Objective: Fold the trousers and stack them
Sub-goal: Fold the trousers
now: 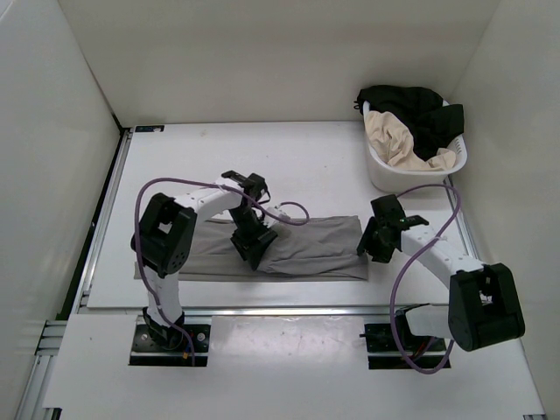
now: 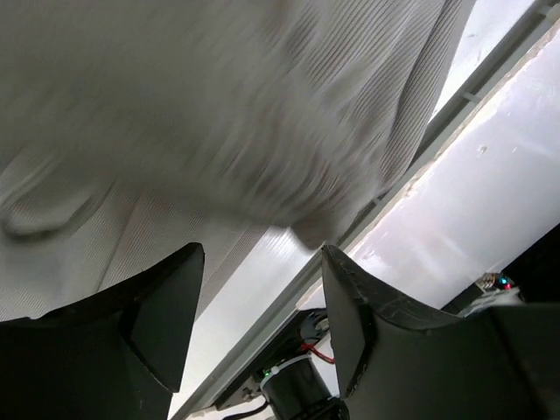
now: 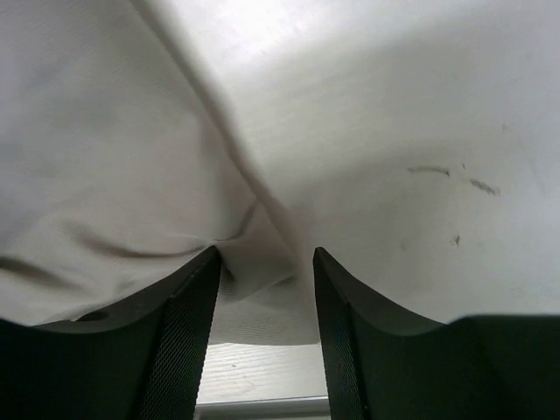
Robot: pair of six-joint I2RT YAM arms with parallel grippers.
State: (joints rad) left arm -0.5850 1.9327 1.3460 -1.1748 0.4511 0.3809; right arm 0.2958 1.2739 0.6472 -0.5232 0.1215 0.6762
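The grey trousers (image 1: pixel 315 247) lie as a long folded band across the table's near half, running left to right. My left gripper (image 1: pixel 253 250) hangs over the band's middle. In the left wrist view that gripper (image 2: pixel 262 255) is open, with blurred grey cloth (image 2: pixel 219 105) just beyond its tips and nothing between the jaws. My right gripper (image 1: pixel 370 241) is at the band's right end. In the right wrist view it (image 3: pixel 265 255) stands open, and a corner of the cloth (image 3: pixel 105 175) lies on the table between its fingertips.
A white laundry basket (image 1: pixel 385 172) stands at the back right, holding black and cream clothes (image 1: pixel 411 118). White walls close in the table (image 1: pixel 262 157) on three sides. The table's metal front rail (image 1: pixel 289 308) runs just behind the arm bases.
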